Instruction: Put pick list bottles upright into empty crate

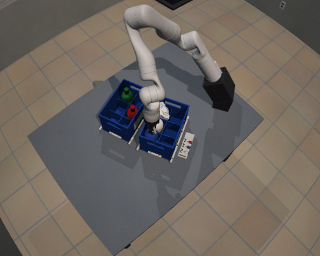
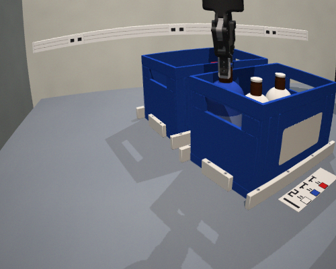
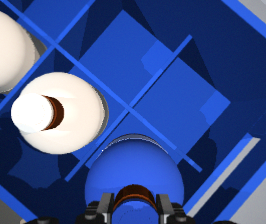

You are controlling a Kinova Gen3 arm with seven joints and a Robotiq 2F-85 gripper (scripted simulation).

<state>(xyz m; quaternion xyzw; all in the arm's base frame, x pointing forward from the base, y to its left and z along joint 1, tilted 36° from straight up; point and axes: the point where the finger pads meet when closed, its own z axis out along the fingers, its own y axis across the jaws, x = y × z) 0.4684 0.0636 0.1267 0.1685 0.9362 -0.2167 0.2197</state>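
Blue bottle (image 1: 151,136) (image 2: 230,88) (image 3: 134,167) stands upright, as far as it shows, in an end compartment of the nearer blue crate (image 1: 156,149) (image 2: 231,151) (image 3: 254,23), its shoulder below the rim. The claw (image 1: 153,129) (image 2: 225,75) (image 3: 135,207) reaches down from above, mostly closed, with its fingers pressed on either side of the brown neck. Whether the bottle's base touches the crate floor is hidden.

Two white bottles share its row: a first white bottle (image 1: 158,125) (image 2: 256,97) (image 3: 69,120) in the middle compartment and a second white bottle (image 2: 278,93) (image 3: 1,50) in the far one, both with white caps.

Just beside it is the other blue crate (image 1: 116,128) (image 2: 160,95), where a green bottle (image 1: 127,95) and a red bottle (image 1: 132,112) stand in separate compartments. Both crates sit level between pale rails (image 1: 180,139) (image 2: 288,173) on the grey surface (image 1: 70,166) (image 2: 73,168).

Near the first crate lies the pick list (image 1: 183,150) (image 2: 322,173); from its black bar down it reads two white, one blue, one red.
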